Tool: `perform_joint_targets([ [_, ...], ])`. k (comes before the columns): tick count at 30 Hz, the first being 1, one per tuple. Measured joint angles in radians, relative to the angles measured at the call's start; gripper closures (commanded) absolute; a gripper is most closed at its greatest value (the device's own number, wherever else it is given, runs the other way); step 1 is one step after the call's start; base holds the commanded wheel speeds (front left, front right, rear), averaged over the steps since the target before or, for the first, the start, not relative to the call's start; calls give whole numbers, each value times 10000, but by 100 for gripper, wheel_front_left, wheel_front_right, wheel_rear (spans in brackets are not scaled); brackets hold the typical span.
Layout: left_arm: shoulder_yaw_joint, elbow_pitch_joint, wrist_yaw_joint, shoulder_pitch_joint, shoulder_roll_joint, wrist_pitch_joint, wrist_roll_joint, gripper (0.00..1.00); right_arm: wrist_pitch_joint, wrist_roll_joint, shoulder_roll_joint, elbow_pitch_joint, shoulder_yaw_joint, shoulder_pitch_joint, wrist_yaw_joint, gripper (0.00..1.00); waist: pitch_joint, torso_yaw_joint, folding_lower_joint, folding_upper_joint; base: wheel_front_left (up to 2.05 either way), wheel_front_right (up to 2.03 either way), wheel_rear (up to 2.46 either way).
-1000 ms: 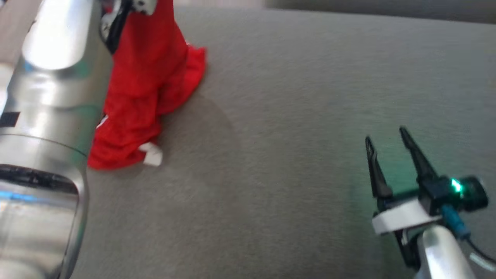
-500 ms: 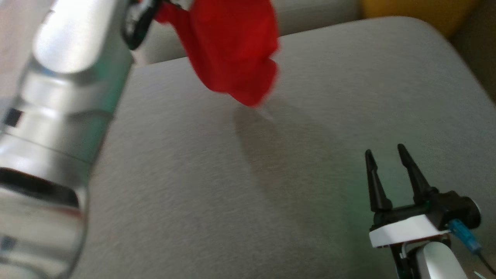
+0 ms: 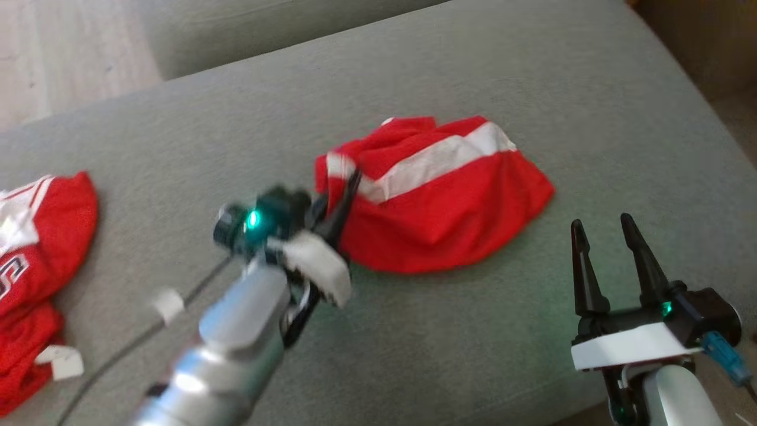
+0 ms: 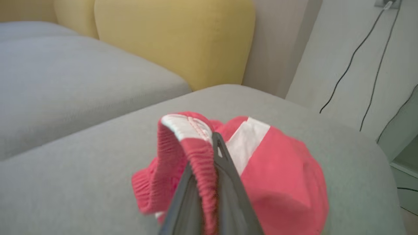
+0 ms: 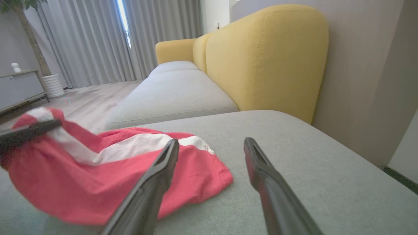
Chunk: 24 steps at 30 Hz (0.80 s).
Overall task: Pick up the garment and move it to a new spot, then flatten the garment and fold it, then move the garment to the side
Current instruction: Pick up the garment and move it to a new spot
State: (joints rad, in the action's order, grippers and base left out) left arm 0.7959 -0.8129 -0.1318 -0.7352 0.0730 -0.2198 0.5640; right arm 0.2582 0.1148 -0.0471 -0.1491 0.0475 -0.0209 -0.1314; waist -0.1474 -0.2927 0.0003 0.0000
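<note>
A crumpled red fabric garment with a broad white stripe (image 3: pixel 443 201) lies heaped near the middle of the grey woven sofa cushion (image 3: pixel 532 71), its stripe running across the far part of the heap and its plain red cloth spreading toward the near side. The left gripper (image 3: pixel 352 180) is at the garment's left end, its two dark fingers pinched together on the ribbed red and white band there. In the left wrist view that band arches up over the fingers, lifted a little off the cushion, while the rest of the cloth rests on the cushion beyond them. The right gripper (image 3: pixel 602 223) is at the near right, over bare cushion and apart from the garment, with its fingers spread wide, nothing between them, and pointing away toward the far side. From the right wrist view the garment's right end shows past the left-hand finger, in line with the gap but beyond both fingers, not touching them. At the far left edge of the cushion lies a second red and white garment with printed lettering (image 3: pixel 41 236), well apart from the first. A rounded yellow upholstered backrest (image 5: pixel 267 55) rises behind the cushion, with another grey seat cushion (image 5: pixel 176 94) beside it.
</note>
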Motion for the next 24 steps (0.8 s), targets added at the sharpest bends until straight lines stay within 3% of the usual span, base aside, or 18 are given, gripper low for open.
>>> perform_joint_targets([
  [1, -17, 4, 63, 321, -8, -134, 0, 100, 0, 0, 0, -2, -19, -16, 0, 0, -40, 110, -1, 0, 0, 0, 0],
  [2, -36, 25, 182, 560, -17, -221, -6, 71, 0, 0, 2, -2, -25, -46, 0, 0, -73, 224, -2, 0, 0, 0, 0],
  [3, -31, 48, 385, 724, -25, -278, -82, 20, 0, -4, 2, -6, -27, -77, 0, 0, -98, 348, -2, 0, 0, 0, 0],
  [4, -17, 59, 617, 845, -40, -293, -272, 0, 0, -15, 2, -8, -54, -94, 0, 0, -116, 486, -2, 0, 0, 0, 0],
  [8, -844, 1421, 1609, 1558, -127, -297, -819, 0, 0, -6, 8, -203, -94, -97, 0, 0, -47, 1242, -2, 0, 0, 0, 0],
  [11, -1486, 2422, 2054, 2393, -203, -316, -1197, 0, 0, -92, 12, -341, -67, -86, 0, 0, 199, 1660, -2, 0, 0, 0, 0],
  [24, -4148, 5745, 2566, 6348, -201, -324, -3321, 0, 0, -215, 13, -481, -255, 638, 0, 0, 1604, 3029, -5, 0, 0, 0, 0],
])
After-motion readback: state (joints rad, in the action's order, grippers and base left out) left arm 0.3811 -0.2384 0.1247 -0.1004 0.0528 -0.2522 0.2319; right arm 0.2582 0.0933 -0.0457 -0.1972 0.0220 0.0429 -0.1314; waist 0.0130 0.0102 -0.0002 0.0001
